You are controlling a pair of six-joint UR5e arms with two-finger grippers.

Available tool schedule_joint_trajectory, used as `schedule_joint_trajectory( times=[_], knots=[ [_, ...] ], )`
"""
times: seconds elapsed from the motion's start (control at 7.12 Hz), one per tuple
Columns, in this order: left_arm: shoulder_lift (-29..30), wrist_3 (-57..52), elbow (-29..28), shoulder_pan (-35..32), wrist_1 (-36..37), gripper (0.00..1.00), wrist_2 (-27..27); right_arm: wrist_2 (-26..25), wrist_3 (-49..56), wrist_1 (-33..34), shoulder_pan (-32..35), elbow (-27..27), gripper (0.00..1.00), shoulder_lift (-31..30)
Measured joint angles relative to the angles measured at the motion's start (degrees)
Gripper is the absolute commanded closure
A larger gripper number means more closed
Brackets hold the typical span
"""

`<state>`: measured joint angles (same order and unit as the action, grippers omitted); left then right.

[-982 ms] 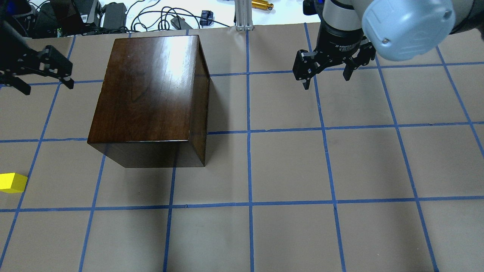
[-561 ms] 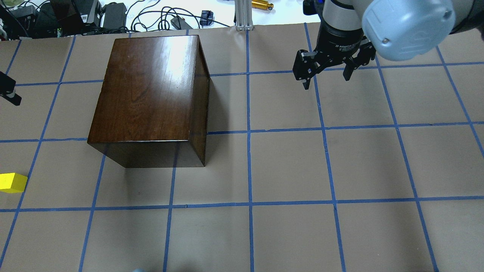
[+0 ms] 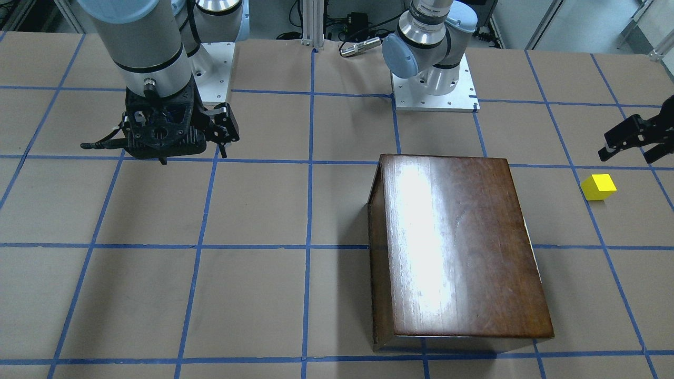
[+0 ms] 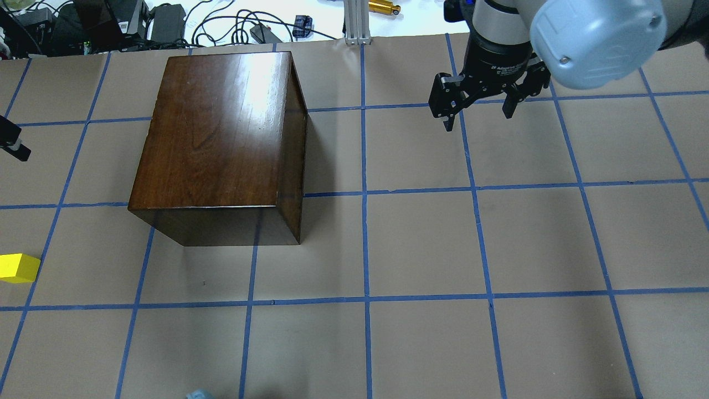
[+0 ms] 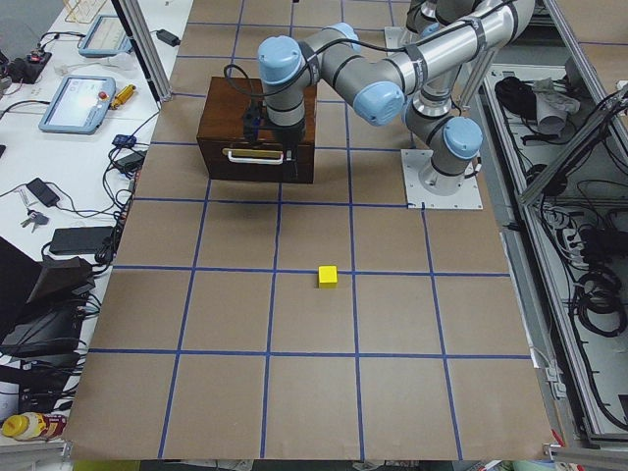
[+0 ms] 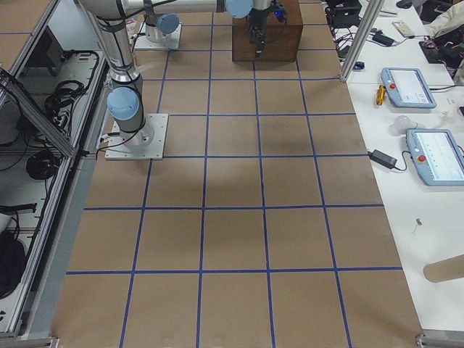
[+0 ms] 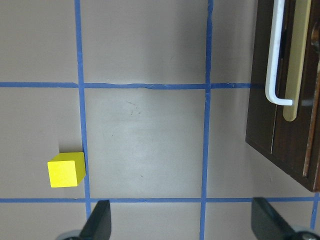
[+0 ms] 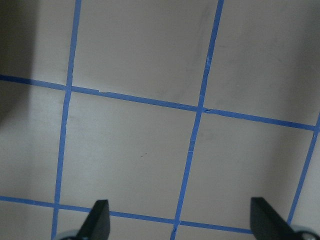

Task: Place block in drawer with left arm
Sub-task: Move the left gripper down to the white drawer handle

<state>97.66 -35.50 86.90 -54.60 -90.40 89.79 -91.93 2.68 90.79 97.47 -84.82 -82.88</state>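
Observation:
The yellow block lies on the brown paper at the overhead view's left edge, clear of the cabinet. It also shows in the front view and in the left wrist view. The drawer front with its white handle is shut. My left gripper is open and empty, hovering above the paper between block and cabinet. Only one fingertip of it shows overhead. My right gripper is open and empty, hanging to the right of the cabinet.
Cables and power bricks and an aluminium post lie beyond the table's far edge. Teach pendants sit on the side bench. The arm bases stand at the robot's side of the table.
My left gripper has moved left, almost out of the overhead view; only a fingertip still shows. The block, the cabinet and my right gripper have not moved.

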Motion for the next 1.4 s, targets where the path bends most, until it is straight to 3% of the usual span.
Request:
schedule_joint_trajectory(
  times=[0.28, 0.56, 0.98, 1.4],
  knots=[
    [7.66, -0.43, -0.94, -0.02, 4.58, 0.0, -0.87, 0.0, -0.02, 0.0, 0.0, 0.0, 0.0, 0.01],
    [12.05, -2.11, -0.81, -0.13, 6.58, 0.01, -6.51, 0.0, 0.02, 0.0, 0.0, 0.0, 0.0, -0.01],
    [13.35, -5.75, 0.95, -0.43, 6.13, 0.0, -19.97, 0.0, 0.01, 0.0, 0.0, 0.0, 0.0, 0.0],
    [13.7, -7.97, 3.51, -1.49, 6.09, 0.0, -24.72, 0.0, -0.01, 0.0, 0.0, 0.0, 0.0, 0.0]
  ],
)
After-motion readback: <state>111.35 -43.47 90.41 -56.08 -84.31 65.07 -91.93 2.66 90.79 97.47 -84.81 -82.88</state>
